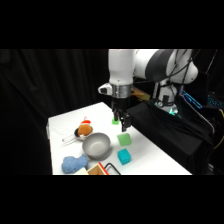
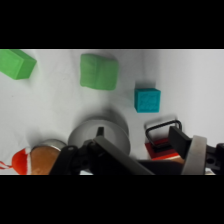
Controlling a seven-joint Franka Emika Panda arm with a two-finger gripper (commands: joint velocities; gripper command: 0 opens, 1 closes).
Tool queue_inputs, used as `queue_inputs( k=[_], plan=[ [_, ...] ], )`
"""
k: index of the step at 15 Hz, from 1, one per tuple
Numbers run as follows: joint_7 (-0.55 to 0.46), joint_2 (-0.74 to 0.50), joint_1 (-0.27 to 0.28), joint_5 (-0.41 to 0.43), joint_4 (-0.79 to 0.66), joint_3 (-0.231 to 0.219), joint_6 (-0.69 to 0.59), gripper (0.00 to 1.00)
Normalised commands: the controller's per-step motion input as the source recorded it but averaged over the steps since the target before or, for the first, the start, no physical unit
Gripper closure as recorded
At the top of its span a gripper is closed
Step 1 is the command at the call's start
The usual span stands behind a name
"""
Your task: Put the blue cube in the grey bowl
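- No brand, label or writing can be read.
- The small teal-blue solid cube sits on the white table near its front edge, right of the round shallow grey metal bowl — apart, open table around it.
- The fingers hang above a light green cube; their spread cannot be told.

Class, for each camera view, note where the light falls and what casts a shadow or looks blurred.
Side view: bright white table against a black backdrop; the round grey metal bowl shows a soft sheen. Wrist view: the small teal-blue cube casts a faint shadow; the hand's black linkage at the bottom edge looks blurred.
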Motion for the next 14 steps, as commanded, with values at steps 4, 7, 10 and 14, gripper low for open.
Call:
queue_inputs(
  k=[4, 7, 10, 14],
  plan=[
    [0.20, 0.18, 0.076, -0.038, -0.02, 0.005, 0.34, 0.00],
    [0.14, 0.17, 0.081, -0.041, -0.01, -0.034, 0.30, 0.00],
    [0.10, 0.16, 0.103, -0.012, 0.00, -0.052, 0.26, 0.00],
    [0.10, 0.14, 0.132, -0.012, 0.00, -0.074, 0.26, 0.00]
  ],
)
